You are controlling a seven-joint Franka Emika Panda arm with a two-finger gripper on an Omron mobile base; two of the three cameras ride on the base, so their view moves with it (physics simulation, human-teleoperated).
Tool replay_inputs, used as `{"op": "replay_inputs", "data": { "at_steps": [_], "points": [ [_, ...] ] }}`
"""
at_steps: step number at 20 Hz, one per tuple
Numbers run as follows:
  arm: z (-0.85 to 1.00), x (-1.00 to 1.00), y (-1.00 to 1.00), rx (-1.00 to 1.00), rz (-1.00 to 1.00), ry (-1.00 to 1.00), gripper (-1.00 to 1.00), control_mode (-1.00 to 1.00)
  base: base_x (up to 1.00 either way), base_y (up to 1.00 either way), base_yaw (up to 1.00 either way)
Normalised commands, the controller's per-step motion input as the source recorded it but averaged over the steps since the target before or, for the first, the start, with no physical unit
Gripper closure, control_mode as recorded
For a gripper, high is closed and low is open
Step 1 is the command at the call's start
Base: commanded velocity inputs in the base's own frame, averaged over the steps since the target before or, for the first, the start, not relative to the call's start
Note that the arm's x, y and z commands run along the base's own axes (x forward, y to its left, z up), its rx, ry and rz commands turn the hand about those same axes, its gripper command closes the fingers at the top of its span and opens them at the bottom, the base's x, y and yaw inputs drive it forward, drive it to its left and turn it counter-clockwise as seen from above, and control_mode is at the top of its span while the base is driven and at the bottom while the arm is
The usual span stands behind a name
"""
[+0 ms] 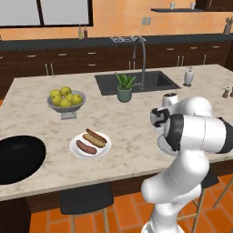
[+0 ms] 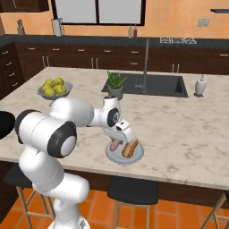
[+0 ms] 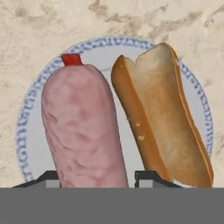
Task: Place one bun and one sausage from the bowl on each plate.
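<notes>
Hand view: sausage point(image 3: 83, 127) between our fingers point(image 3: 98, 180), gripped, hanging over pale grey plate point(image 3: 30, 131) beside bun point(image 3: 164, 118). White plate point(image 1: 77, 150) on tabletop point(image 1: 27, 91) already has both. Black bowl point(image 1: 18, 157) at left. We judge only the release remains

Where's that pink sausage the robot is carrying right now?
The pink sausage hangs between the gripper fingers, over the pale plate at the counter's near edge, beside the bun lying there.
</notes>
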Motion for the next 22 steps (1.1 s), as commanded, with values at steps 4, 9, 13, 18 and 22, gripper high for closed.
{"op": "replay_inputs", "data": {
  "at_steps": [4, 9, 13, 18, 22],
  "points": [
    [-0.31, 0.0, -0.06, -0.01, 0.0, 0.0, 1.0, -1.0, 0.0, 0.0, 0.0],
    [-0.29, 0.02, -0.13, 0.0, 0.0, 0.01, 1.0, -1.0, 0.0, 0.0, 0.0],
    [0.0, 0.01, -0.09, 0.0, 0.0, 0.01, 1.0, -1.0, 0.0, 0.0, 0.0],
    [0.0, 0.01, -0.09, 0.0, 0.0, 0.0, 1.0, -1.0, 0.0, 0.0, 0.0],
    [0.0, 0.0, 0.0, 0.0, 0.0, 0.0, -1.0, -1.0, 0.0, 0.0, 0.0]
  ]
}}
